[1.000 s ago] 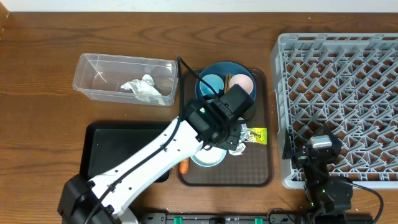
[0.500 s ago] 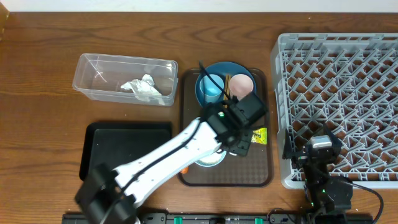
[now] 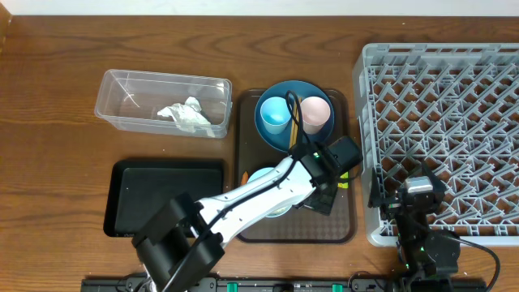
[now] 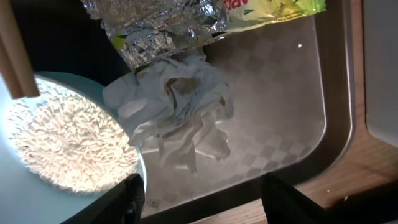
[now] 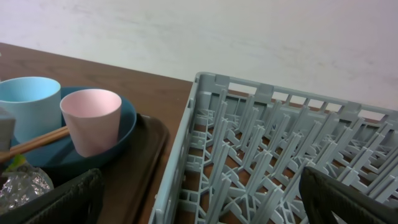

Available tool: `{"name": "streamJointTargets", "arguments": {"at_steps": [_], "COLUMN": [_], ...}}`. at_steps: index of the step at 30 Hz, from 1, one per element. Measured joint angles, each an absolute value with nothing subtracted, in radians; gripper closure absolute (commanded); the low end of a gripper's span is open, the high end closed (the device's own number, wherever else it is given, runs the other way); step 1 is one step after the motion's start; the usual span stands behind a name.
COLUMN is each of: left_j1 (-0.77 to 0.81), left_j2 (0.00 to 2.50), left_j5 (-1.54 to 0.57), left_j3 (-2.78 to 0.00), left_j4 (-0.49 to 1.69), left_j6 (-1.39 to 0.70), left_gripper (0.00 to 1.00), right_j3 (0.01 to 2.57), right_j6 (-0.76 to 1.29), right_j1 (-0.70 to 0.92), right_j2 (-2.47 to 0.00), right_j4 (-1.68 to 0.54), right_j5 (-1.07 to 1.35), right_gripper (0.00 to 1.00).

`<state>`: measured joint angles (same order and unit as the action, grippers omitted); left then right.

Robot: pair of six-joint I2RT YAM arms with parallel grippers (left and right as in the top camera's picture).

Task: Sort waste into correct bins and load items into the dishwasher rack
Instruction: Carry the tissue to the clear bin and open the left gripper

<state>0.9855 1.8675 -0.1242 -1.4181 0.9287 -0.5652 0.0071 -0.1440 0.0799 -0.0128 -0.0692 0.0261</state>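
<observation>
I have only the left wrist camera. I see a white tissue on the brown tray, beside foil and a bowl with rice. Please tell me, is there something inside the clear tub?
Observer: Yes, one crumpled white tissue lies in the clear tub.
Operator: Thank you. Where are the two cups?
Observer: The light-blue cup and the pink cup stand upright on the dark-blue plate, at the far end of the brown tray.
Operator: And what does the right gripper do?
Observer: The right gripper is open and holds nothing; it is at the near left part of the dishwasher rack.
</observation>
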Motion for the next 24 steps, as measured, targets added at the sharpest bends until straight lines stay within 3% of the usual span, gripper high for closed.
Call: {"name": "streamJointTargets", "arguments": {"at_steps": [5, 11, 13, 15, 24], "left_j1": [0.986, 0.986, 0.986, 0.986, 0.986], "left_j2": [1.882, 1.882, 1.882, 1.882, 1.882], "left_j5": [-0.124, -0.124, -0.124, -0.124, -0.124], "left_j3": [-1.418, -1.418, -1.418, -1.418, -1.418], "left_j4": [0.892, 0.87, 0.87, 0.87, 0.874], "left_j6": [-0.573, -0.58, -0.582, -0.587, -0.58], "left_gripper": [0.37, 0.57, 0.69, 0.94, 0.94], "right_j3": [0.007, 0.007, 0.007, 0.007, 0.007], "right_j6": [-0.144, -0.144, -0.144, -0.144, -0.144], "right_j1": [0.08, 0.08, 0.08, 0.08, 0.08], "right_j2": [-0.013, -0.013, -0.013, -0.013, -0.013], "right_j4": [-0.069, -0.069, -0.069, -0.069, -0.069], "right_j5": [0.026, 0.026, 0.026, 0.026, 0.026], "right_gripper": [0.01, 0.01, 0.01, 0.01, 0.01]}}
